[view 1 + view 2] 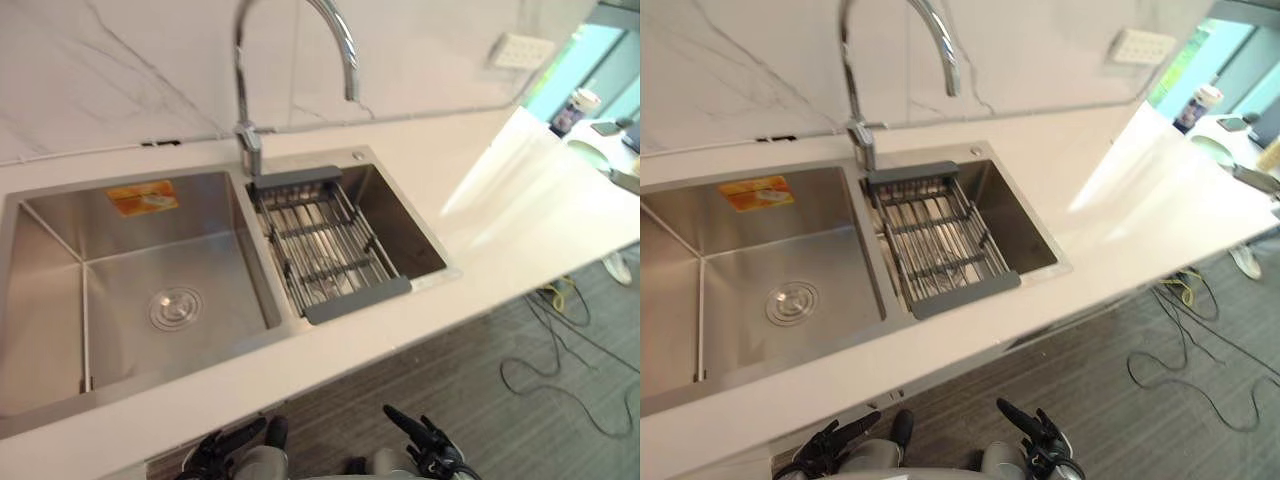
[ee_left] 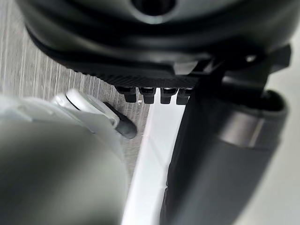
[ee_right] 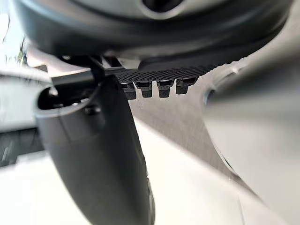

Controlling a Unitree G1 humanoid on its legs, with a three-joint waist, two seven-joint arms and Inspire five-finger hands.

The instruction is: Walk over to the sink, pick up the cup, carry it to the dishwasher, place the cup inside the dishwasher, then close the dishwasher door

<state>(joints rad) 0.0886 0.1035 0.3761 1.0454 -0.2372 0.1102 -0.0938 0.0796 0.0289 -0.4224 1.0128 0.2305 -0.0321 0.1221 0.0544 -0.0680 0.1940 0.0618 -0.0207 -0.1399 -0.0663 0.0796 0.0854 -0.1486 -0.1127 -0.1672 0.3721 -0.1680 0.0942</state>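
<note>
Ok, left eye view: double-bowl steel sink point(image 1: 60, 260) set in a white countertop point(image 1: 520, 210). Left bowl has a round drain point(image 1: 175, 308) and an orange sticker point(image 1: 142, 198) on its back wall. Curved faucet point(image 1: 243, 80) stands behind the divider. A drainer rack point(image 1: 325, 250) spans the right bowl. A lidded cup-like container point(image 1: 583, 103) stands far off at upper right, well apart from the sink; can't tell if it's the task cup. Left hand point(image 1: 235, 445) and right hand point(image 1: 425, 445) sit low at the near edge, below the counter, over grey floor point(image 1: 480, 390).

Right eye view: same layout; both hands loose, fingers extended, carrying nothing.

Left wrist view: fingers point(image 2: 150, 93) in a straight row, thumb point(image 2: 211, 154) apart from them, empty, striped floor past them.

Right wrist view: fingers point(image 3: 161, 88) straight, thumb point(image 3: 103, 154) apart, nothing held.
</note>
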